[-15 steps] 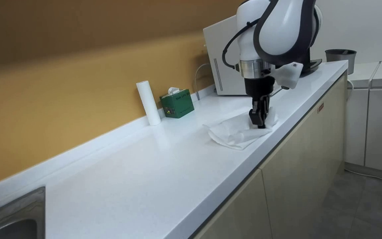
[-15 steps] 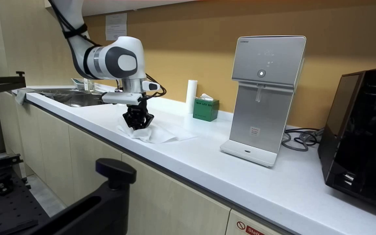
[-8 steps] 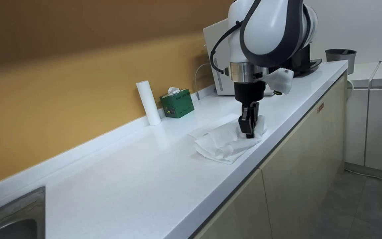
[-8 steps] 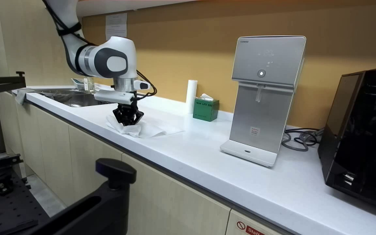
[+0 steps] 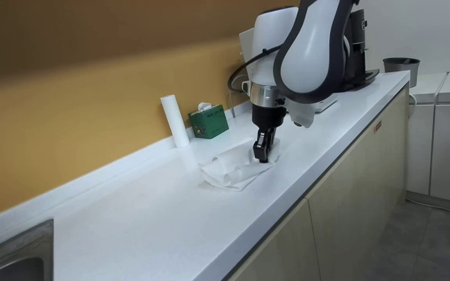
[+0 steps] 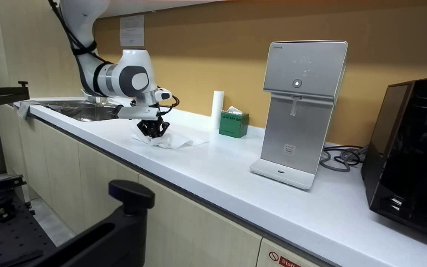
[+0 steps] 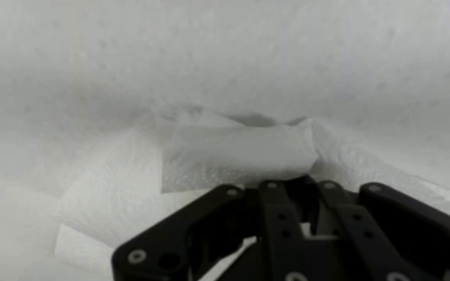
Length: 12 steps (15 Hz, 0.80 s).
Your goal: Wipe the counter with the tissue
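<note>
The white tissue (image 5: 229,168) lies crumpled and partly spread on the white counter (image 5: 131,218). It also shows in an exterior view (image 6: 178,141). My gripper (image 5: 263,160) points down onto the tissue, with its fingertips at counter level; it also shows in an exterior view (image 6: 153,135). In the wrist view the gripper (image 7: 300,184) has its fingers drawn together, with a raised fold of tissue (image 7: 233,156) against the tips. The tissue bunches up around the fingertips and seems pinched there; the contact between the pads is hidden.
A white paper roll (image 5: 175,121) and a green tissue box (image 5: 209,123) stand by the wall. A grey water dispenser (image 6: 302,115) and a black appliance (image 6: 413,155) stand farther along. The sink (image 5: 18,253) is at the opposite end. The counter's front edge (image 5: 287,199) drops off to cabinets.
My gripper and the tissue have slid together along the counter, first toward the sink, then away from the front edge toward the wall. The arm has tilted slightly.
</note>
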Tool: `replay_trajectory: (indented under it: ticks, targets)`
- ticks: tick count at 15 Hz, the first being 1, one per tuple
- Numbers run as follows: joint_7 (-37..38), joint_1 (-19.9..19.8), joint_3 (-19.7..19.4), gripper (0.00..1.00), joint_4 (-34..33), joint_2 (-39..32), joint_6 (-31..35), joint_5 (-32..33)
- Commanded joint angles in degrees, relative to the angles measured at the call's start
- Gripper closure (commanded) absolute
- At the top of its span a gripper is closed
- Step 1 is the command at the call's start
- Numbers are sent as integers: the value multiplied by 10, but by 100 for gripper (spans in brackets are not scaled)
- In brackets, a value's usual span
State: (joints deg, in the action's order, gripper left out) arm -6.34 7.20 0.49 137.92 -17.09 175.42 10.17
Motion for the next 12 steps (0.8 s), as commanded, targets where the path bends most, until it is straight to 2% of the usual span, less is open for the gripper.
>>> replay_trajectory:
  ticks: [1,3,6,8,12]
  targets:
    - [76,111,-124,98,-82,-131,87,52]
    - [84,171,-186,98,-118,-170,116,22]
    - [91,227,-240,98,-175,-231,130,-33]
    - [90,249,-261,98,-214,-271,130,-72]
    - [80,262,-284,98,-288,-339,126,-138]
